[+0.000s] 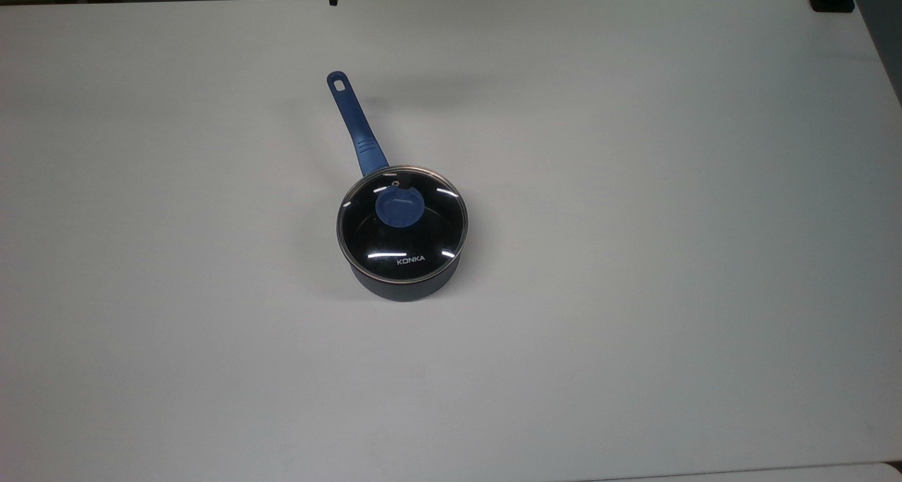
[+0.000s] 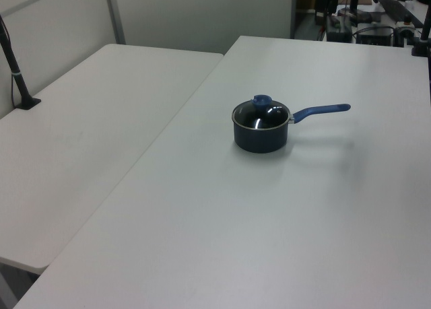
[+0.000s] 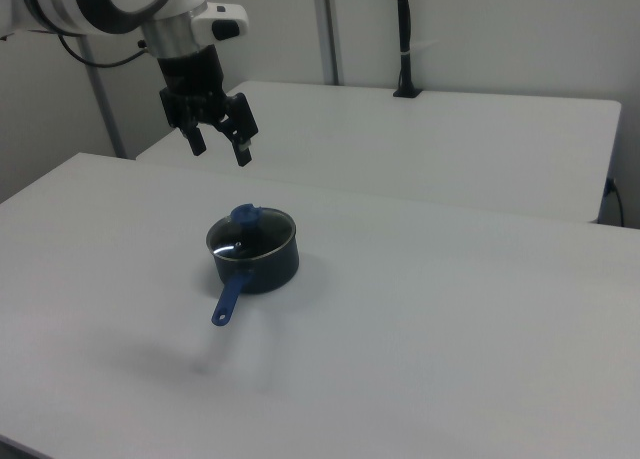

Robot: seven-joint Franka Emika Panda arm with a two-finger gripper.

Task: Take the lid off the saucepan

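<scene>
Lid (image 1: pixel 402 223) of clear glass with a steel rim sits flat on the saucepan (image 1: pixel 405 286), closing it; its blue round knob (image 1: pixel 399 208) stands at the centre and white KONKA lettering runs near its 6 o'clock edge in the top view. The saucepan, dark navy with straight sides, stands a little toward 9 o'clock of the middle of the white tabletop (image 1: pixel 634 256) in the top view. Its long blue handle (image 1: pixel 356 122) reaches toward 11 o'clock there, with a hole at its far end. In the left view the same handle (image 2: pixel 320 110) points toward 3 o'clock from the pot (image 2: pixel 260 138), and the lid (image 2: pixel 261 114) shows bright glints. In the right view the handle (image 3: pixel 230 297) points toward 7 o'clock, the lid (image 3: pixel 251 237) on the pot (image 3: pixel 262 264).

Pincer (image 3: pixel 220 147) hangs in the air in the right view, toward 11 o'clock of the saucepan and well apart from it; its two black fingers (image 3: pixel 243 151) are spread apart with nothing between them. A white arm (image 3: pixel 110 1) carries it from the right view's upper left. A second white tabletop (image 2: pixel 81 141) stands beside the first in the left view.
</scene>
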